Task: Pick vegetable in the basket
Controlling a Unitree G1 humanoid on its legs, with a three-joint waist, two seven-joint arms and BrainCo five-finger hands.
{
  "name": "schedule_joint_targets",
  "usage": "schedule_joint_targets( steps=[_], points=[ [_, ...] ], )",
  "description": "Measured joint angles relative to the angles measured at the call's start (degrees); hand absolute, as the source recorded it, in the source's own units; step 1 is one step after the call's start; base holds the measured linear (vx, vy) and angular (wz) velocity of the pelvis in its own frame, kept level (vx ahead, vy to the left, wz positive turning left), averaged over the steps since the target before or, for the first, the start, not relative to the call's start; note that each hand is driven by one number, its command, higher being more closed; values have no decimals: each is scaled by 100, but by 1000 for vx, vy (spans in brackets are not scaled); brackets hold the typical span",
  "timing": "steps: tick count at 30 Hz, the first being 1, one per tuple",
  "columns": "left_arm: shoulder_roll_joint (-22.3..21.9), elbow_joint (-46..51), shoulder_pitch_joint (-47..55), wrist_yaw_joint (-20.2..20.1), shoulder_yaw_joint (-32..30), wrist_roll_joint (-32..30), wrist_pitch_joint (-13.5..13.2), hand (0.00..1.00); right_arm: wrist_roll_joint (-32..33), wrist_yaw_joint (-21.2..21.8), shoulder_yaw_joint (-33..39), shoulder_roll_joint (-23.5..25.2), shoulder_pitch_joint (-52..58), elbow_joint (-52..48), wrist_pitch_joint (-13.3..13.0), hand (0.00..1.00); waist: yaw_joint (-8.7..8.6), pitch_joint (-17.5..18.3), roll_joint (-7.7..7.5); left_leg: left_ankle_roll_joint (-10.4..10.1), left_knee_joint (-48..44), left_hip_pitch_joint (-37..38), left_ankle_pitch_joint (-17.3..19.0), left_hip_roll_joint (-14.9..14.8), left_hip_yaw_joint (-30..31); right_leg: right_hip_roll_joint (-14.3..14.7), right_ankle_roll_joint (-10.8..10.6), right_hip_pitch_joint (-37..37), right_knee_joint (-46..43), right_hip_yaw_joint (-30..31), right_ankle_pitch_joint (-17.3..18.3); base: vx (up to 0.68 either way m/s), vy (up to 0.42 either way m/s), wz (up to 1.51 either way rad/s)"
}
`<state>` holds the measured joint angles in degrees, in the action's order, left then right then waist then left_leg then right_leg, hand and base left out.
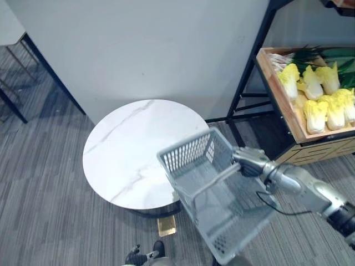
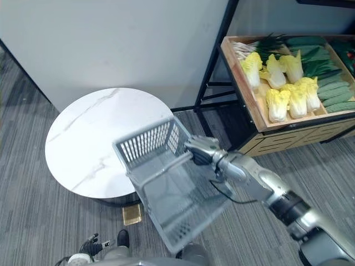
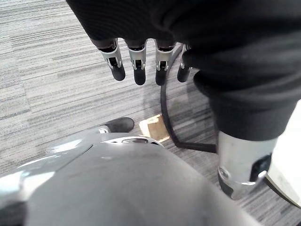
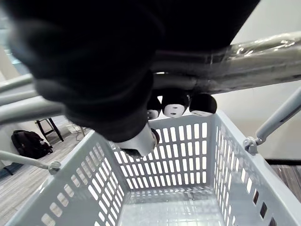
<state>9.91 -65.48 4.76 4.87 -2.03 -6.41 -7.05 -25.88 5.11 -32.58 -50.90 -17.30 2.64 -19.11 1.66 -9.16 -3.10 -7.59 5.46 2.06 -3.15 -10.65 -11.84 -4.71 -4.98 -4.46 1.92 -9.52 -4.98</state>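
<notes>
A grey plastic basket [image 1: 216,194] hangs in the air beside the round table, tilted, with nothing in it [image 4: 178,207]. My right hand [image 1: 250,160] is shut on its grey handle [image 4: 225,63], fingers curled round the bar. Several yellow-white cabbages [image 1: 319,97] lie in a wooden crate [image 1: 283,105] on the shelf at the right, with green vegetables [image 2: 324,72] behind them. My left hand [image 3: 141,61] hangs low over the carpet with its fingers straight and holds nothing.
A round white marble table [image 1: 133,152] stands in front of a white wall [image 1: 144,50]. The black shelf frame [image 1: 249,61] holds the crate. Grey carpet [image 1: 44,210] surrounds the table. Table legs [image 1: 16,72] show at the far left.
</notes>
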Motion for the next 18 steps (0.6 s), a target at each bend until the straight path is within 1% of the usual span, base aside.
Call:
schedule_joint_targets(
  steps=[4, 6, 7, 9, 10, 12, 14, 15, 16, 17, 18],
  points=[
    [-24, -57, 103, -95, -2, -121, 3, 0, -22, 28, 293, -63, 631, 41, -3, 100, -6, 70, 75, -12, -1, 203, 107, 8, -336, 32, -22, -5, -1, 323, -31, 15, 10, -45],
    [-77, -66, 218, -98, -13, -122, 5, 0, -124, 2, 469, -64, 864, 97, -3, 100, -52, 171, 164, -14, -1, 350, 182, 15, -561, 58, -32, 10, -7, 532, -34, 34, 18, -46],
    [-75, -70, 232, -100, -16, -122, 5, 0, -134, -7, 504, -63, 908, 137, -3, 100, -66, 187, 181, -18, -2, 393, 206, 16, -615, 63, -34, 21, -11, 565, -33, 40, 21, -37],
    [-80, -114, 242, -109, -54, -121, 7, 0, -178, -96, 562, -51, 1058, 333, -4, 100, -77, 211, 205, -17, -172, 441, 328, 4, -685, 69, -35, 101, -13, 657, -30, 33, 20, -22],
    [-84, -125, 243, -128, -67, -120, 9, 0, -297, -106, 633, -39, 1191, 430, -9, 100, -92, 226, 216, -18, -300, 443, 418, -7, -702, 60, -34, 147, -14, 678, -31, 26, 22, -6],
    [-90, -126, 255, -151, -74, -116, 10, 0, -448, -132, 927, 79, 1492, 633, 4, 100, -143, 233, 229, -2, -483, 445, 537, -10, -686, 33, -35, 203, -80, 681, -27, 8, 21, 1],
    [-88, -122, 259, -176, -72, -115, 11, 0, -580, -213, 1316, 226, 1783, 800, 25, 100, -174, 231, 227, 18, -658, 458, 652, -1, -680, -7, -57, 163, -352, 701, 110, 5, 56, -1],
    [-83, -114, 290, -176, -67, -117, 12, 0, -702, -317, 1665, 365, 2049, 884, 50, 100, -243, 215, 210, 28, -779, 539, 756, 36, -689, -72, -97, 120, -704, 742, 291, -10, 68, -6],
    [-81, -108, 294, -167, -64, -116, 12, 0, -763, -361, 1784, 410, 2128, 893, 76, 100, -272, 178, 142, 47, -824, 557, 796, 62, -728, -100, -131, 62, -854, 802, 335, -32, 104, -30],
    [-70, -107, 292, -156, -46, -117, 10, 0, -834, -428, 1941, 479, 2197, 895, 145, 100, -322, 169, 145, 88, -910, 571, 862, 136, -869, -160, -158, -53, -1004, 982, 351, -55, 90, -53],
    [-53, -113, 306, -150, 6, -119, 10, 0, -958, -518, 2026, 507, 2246, 896, 166, 100, -333, 163, 127, 142, -992, 476, 945, 192, -1009, -203, -208, -159, -1008, 1122, 320, -121, 111, -62]
  ],
)
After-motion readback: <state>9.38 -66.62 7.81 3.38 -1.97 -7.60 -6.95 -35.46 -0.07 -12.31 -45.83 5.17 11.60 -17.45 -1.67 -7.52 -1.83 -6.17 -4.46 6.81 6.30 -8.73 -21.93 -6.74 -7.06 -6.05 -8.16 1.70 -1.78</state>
